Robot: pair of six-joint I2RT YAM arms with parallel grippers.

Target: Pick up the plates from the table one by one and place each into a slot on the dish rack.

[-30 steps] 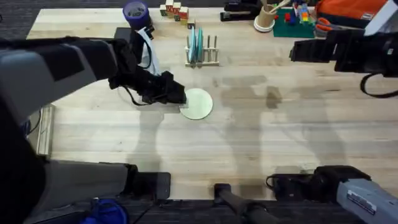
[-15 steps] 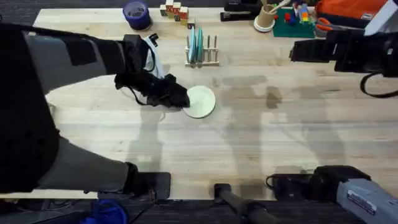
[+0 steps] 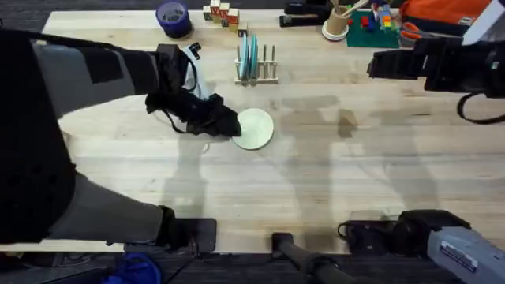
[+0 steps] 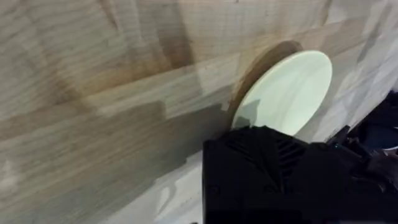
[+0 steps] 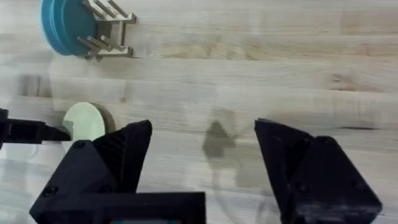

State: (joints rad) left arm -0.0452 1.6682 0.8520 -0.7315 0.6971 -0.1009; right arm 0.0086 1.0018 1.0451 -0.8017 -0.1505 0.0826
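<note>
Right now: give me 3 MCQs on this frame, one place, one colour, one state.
1. Where is the left gripper?
A. at the cream plate's edge
B. over the dish rack
C. beside the purple cup

2. What colour are the plates standing in the dish rack?
A. red
B. blue-teal
C. cream

3. How are the right gripper's fingers?
A. shut on a plate
B. shut on nothing
C. open

Key: 1 A, the overhead view shows it at the cream plate; 2 B, teal discs between pegs; 3 C, a wide gap shows table.

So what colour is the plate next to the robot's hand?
Pale cream-yellow plate; the left wrist view shows it best.
</note>
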